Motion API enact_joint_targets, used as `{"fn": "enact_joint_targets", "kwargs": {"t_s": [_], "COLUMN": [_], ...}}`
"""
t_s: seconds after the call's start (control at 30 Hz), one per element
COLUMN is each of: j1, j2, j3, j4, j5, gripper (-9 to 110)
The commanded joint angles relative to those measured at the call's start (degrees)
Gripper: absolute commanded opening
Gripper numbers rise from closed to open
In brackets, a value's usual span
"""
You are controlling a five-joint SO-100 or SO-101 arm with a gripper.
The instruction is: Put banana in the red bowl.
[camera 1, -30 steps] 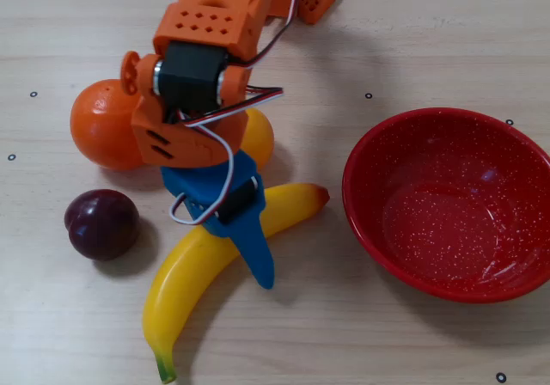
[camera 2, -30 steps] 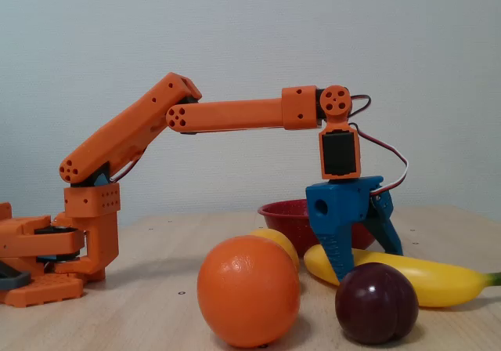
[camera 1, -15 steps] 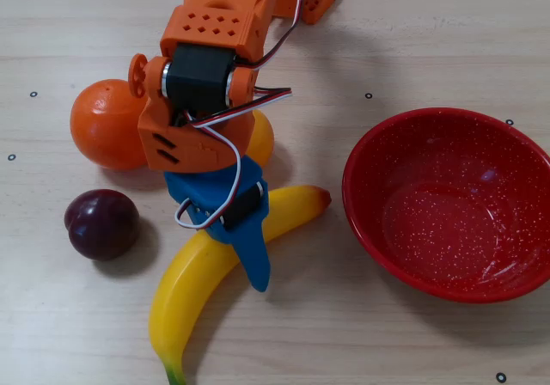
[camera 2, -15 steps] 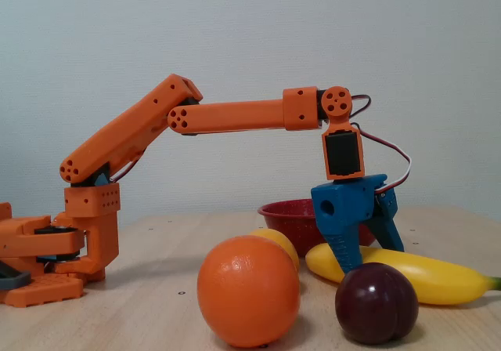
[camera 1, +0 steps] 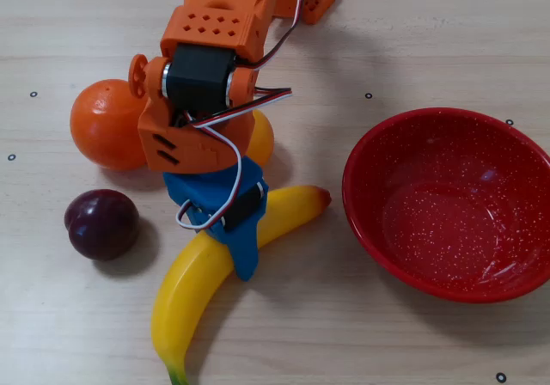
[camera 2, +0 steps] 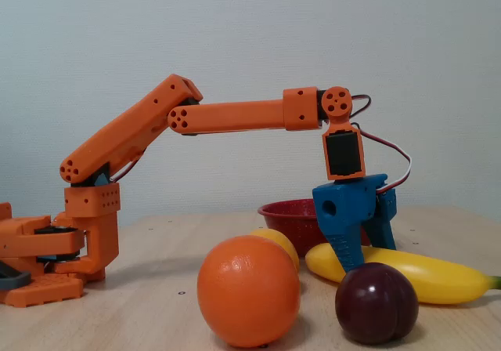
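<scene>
The yellow banana (camera 1: pixel 193 295) lies on the table, green stem toward the bottom of the overhead view and reddish tip (camera 1: pixel 322 198) toward the red bowl (camera 1: pixel 447 136). My blue gripper (camera 1: pixel 225 243) points straight down over the banana's middle, one jaw on each side, closed against it. In the fixed view the gripper (camera 2: pixel 364 253) straddles the banana (camera 2: pixel 427 276), which rests on the table, with the red bowl's rim (camera 2: pixel 286 210) behind it. The bowl is empty.
A large orange (camera 1: pixel 103 131) and a dark plum (camera 1: pixel 101 223) lie left of the gripper in the overhead view. A round yellow-orange fruit (camera 1: pixel 260 136) sits half hidden under the arm. The arm's base (camera 2: pixel 47 249) is at the left of the fixed view.
</scene>
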Motion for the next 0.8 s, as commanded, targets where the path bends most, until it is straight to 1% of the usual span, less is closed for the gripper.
{"fn": "enact_joint_targets", "kwargs": {"t_s": [0.0, 0.1, 0.37, 0.77], "j1": [-1.49, -1.67, -2.2, -2.72], "j2": [-0.09, -0.09, 0.88, 4.75], "j3": [-0.88, -0.88, -1.05, -0.09], "j4": [-1.76, -1.23, 1.67, 0.18], "j5": [-1.93, -3.16, -5.45, 0.35], "gripper": [10, 0, 0, 0]}}
